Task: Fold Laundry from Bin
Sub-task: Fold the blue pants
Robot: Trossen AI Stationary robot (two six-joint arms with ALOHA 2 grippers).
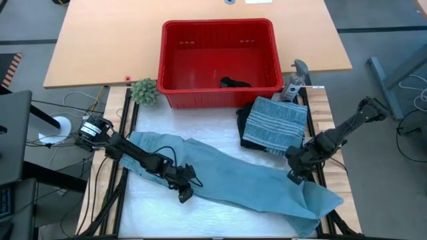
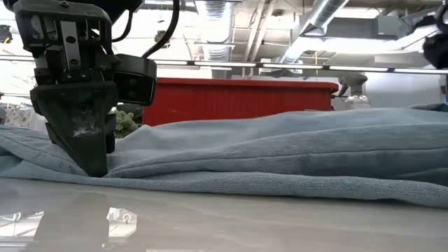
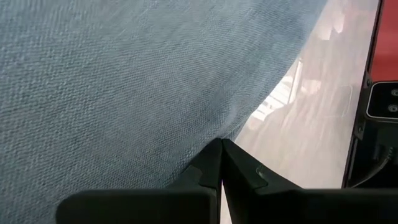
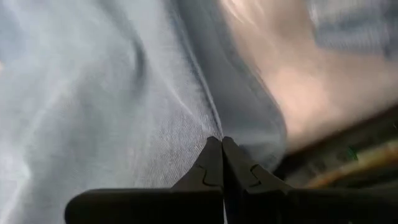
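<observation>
The laundry here is mostly a long light blue denim piece [image 1: 227, 177] spread slantwise across the white table [image 1: 220, 220], in front of the red bin [image 1: 220, 60]. At its near-left edge the left gripper [image 1: 185, 195] sits low, fingers pinched together on the hem where cloth meets table, probably so that the edge can be lifted and carried over for a fold. Farther right, a blue-grey striped cloth [image 1: 279, 122] lies folded on top of a dark garment, set aside just in front of the bin (apparently finished work). One black piece [image 1: 235, 83] waits in the bin. On the right, the right gripper [image 1: 294, 177] is shut but empty, moving above the denim near its right end.
</observation>
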